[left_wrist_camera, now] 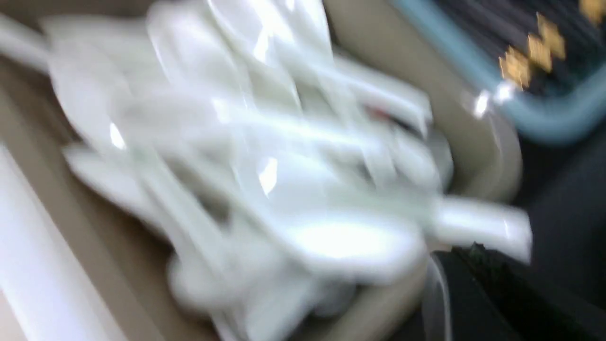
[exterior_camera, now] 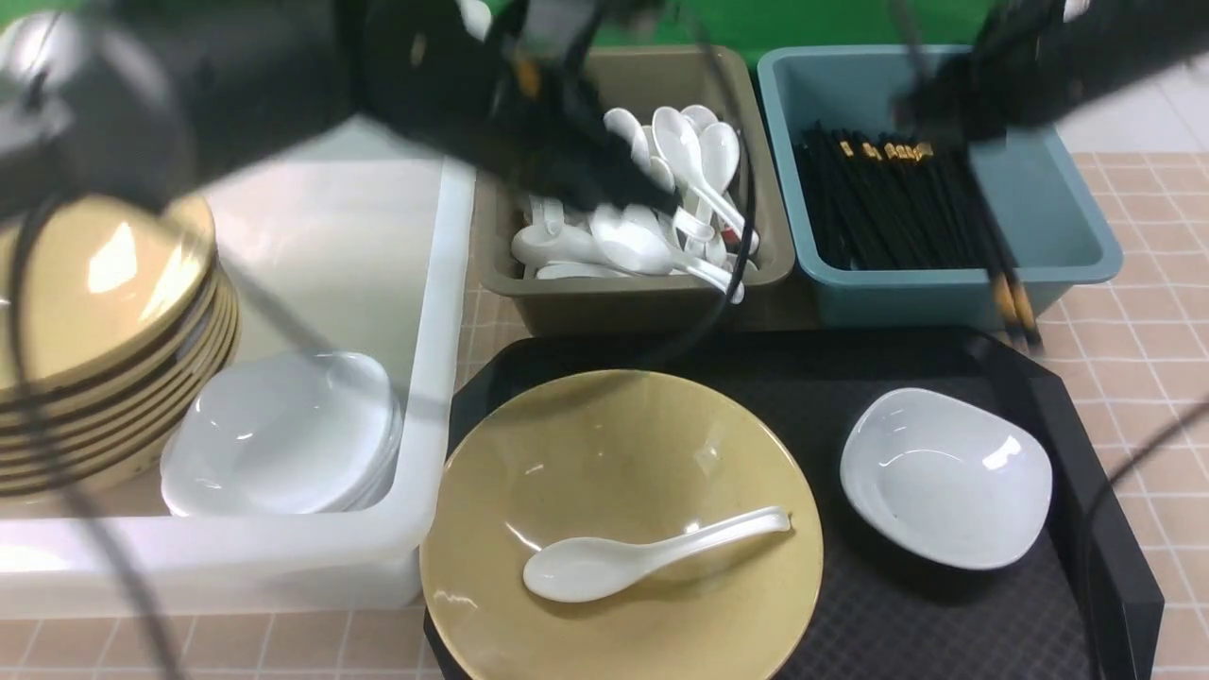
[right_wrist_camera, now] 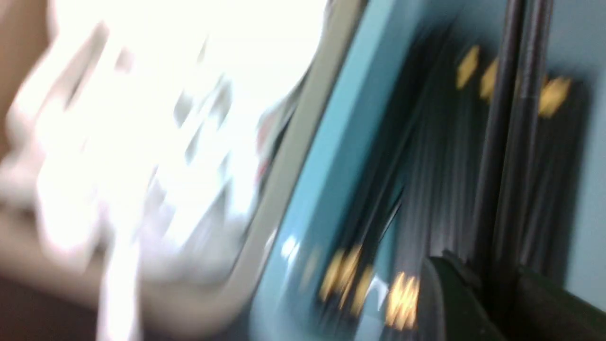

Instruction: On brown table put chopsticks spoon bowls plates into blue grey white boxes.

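My right gripper (exterior_camera: 954, 94) (right_wrist_camera: 492, 279) hangs over the blue box (exterior_camera: 1086, 255), shut on two black chopsticks (exterior_camera: 1001, 274) (right_wrist_camera: 513, 142) that slant down past the box's front rim. Several more chopsticks lie inside. My left gripper (exterior_camera: 623, 189) (left_wrist_camera: 473, 251), blurred, is shut over the grey box (exterior_camera: 623, 288), which is full of white spoons (left_wrist_camera: 265, 156). One handle lies just past its tip; no hold on it shows. A spoon (exterior_camera: 642, 557) lies in a yellow bowl (exterior_camera: 623, 444) beside a white plate (exterior_camera: 945, 477).
The bowl and plate sit on a flat black tray (exterior_camera: 945, 614) on the brown table (exterior_camera: 1152, 312). The white box (exterior_camera: 444, 312) at the left holds a stack of yellow bowls (exterior_camera: 104, 312) and stacked white plates (exterior_camera: 283, 434). Arm cables cross the view.
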Controlling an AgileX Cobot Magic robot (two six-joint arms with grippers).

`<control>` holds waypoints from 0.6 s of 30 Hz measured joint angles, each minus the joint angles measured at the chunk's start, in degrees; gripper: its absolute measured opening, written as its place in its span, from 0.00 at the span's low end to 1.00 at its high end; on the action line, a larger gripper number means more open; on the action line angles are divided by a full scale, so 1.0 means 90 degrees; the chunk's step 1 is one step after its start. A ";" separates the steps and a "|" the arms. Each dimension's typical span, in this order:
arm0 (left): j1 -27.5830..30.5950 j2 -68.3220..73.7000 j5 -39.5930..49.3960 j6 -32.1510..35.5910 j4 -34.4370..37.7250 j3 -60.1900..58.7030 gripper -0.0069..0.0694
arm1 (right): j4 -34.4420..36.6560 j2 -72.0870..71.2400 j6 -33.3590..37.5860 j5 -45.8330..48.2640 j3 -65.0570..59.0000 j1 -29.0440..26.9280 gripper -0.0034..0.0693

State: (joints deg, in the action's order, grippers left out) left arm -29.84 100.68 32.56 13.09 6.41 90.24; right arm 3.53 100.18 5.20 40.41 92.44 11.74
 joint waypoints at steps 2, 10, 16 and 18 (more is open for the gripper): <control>0.0006 0.0158 -0.0093 0.0145 0.0000 0.0484 0.09 | -0.0006 0.0347 -0.0093 -0.0319 0.0478 -0.0141 0.24; 0.0006 0.0203 0.0119 0.0282 -0.0063 0.1289 0.09 | -0.0018 0.2165 -0.0692 -0.1083 0.1992 -0.0598 0.24; 0.0006 -0.0003 0.1100 0.0195 -0.0444 0.1280 0.09 | -0.0026 0.2750 -0.0743 0.0136 0.2435 -0.0676 0.37; 0.0029 -0.0249 0.1373 0.0102 -0.0611 0.1137 0.09 | -0.0019 0.2762 -0.0577 0.0866 0.2671 -0.0662 0.51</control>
State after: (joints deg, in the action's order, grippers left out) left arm -29.59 98.44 44.91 14.01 0.90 100.47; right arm 3.36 125.03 0.00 48.20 116.48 5.79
